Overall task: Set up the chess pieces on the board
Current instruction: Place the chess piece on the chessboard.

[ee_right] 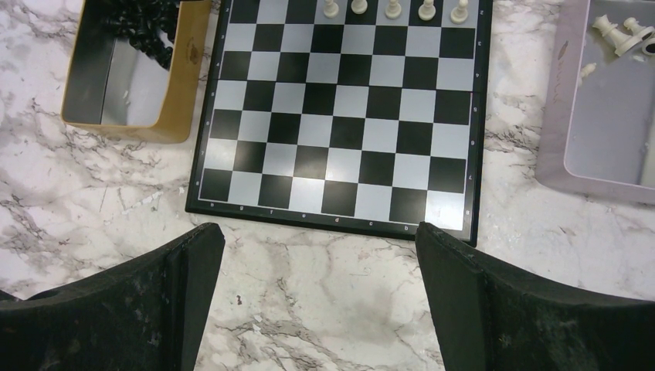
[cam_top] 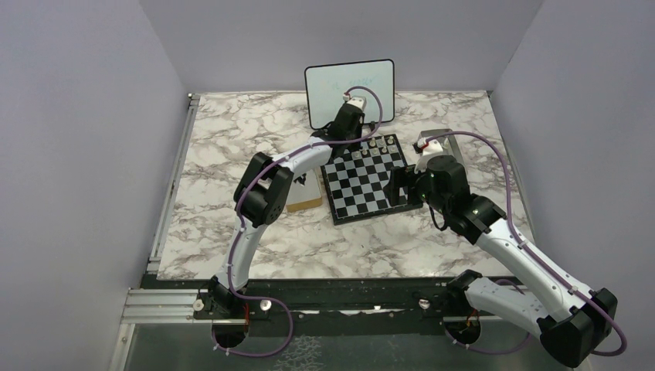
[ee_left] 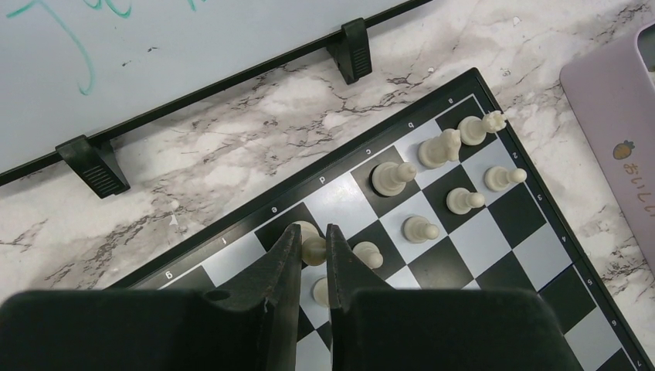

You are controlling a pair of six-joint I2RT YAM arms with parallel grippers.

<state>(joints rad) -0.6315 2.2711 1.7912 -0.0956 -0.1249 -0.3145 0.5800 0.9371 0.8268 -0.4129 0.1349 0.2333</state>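
Looking down on a marble table, two robot arms reach toward a chess set.

Farthest left is a tan box with a heap of black chessmen inside. It sits just beside the left edge of the board.

Next comes the left gripper, at the far edge of the board near a white board on a stand. Its two black fingers are pinched together on one white chessman. The piece is over the back row, by the printed letters d and e (the fingers hide whether its base touches the square).

To the right of that piece, the other pale chess pieces already on the board stand upright in two rows, running toward the board's far right corner. One row is of taller pieces along the edge, the other of pawns one square in. The remaining squares of the black and pale grey board are bare.

Further right, the right gripper hangs above the marble just off the board's edge. Its jaws are spread wide apart and hold nothing.

Farthest right, a lilac tray lies just beside the board, with a few more white pieces lying in it.
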